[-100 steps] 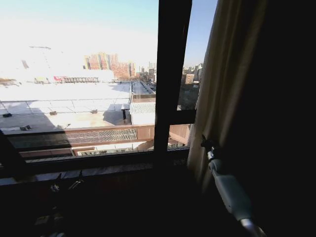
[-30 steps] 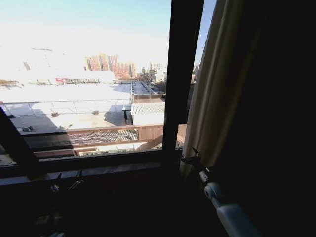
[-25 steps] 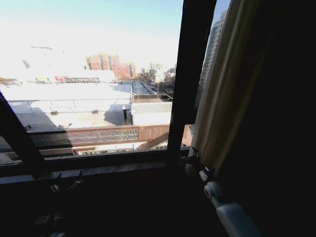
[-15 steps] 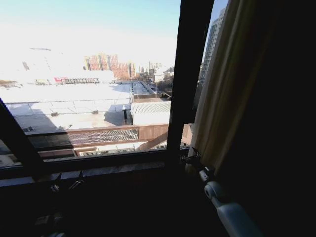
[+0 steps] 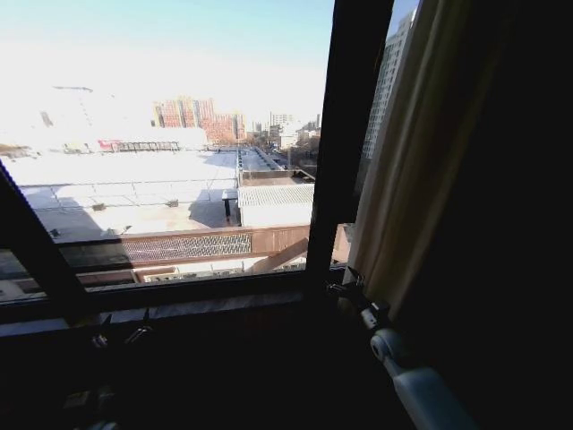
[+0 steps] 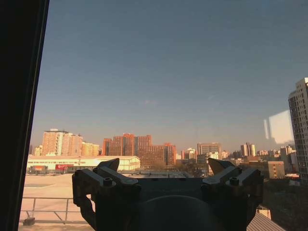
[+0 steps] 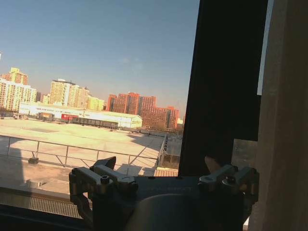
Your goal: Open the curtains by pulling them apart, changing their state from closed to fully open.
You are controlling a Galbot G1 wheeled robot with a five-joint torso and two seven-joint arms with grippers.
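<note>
The right arm reaches forward and up, its gripper [image 5: 345,287] raised with fingers spread wide and holding nothing. The left gripper [image 6: 163,166] is held low, fingers likewise spread and empty.

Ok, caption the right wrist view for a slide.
Right gripper open before the dark window post, cream curtain gathered just beside it, sunlit rooftops beyond.

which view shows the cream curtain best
The head view: the curtain hangs as a long pleated panel on the right, the right gripper beside its lower edge. The right wrist view catches one strip of it.
</note>
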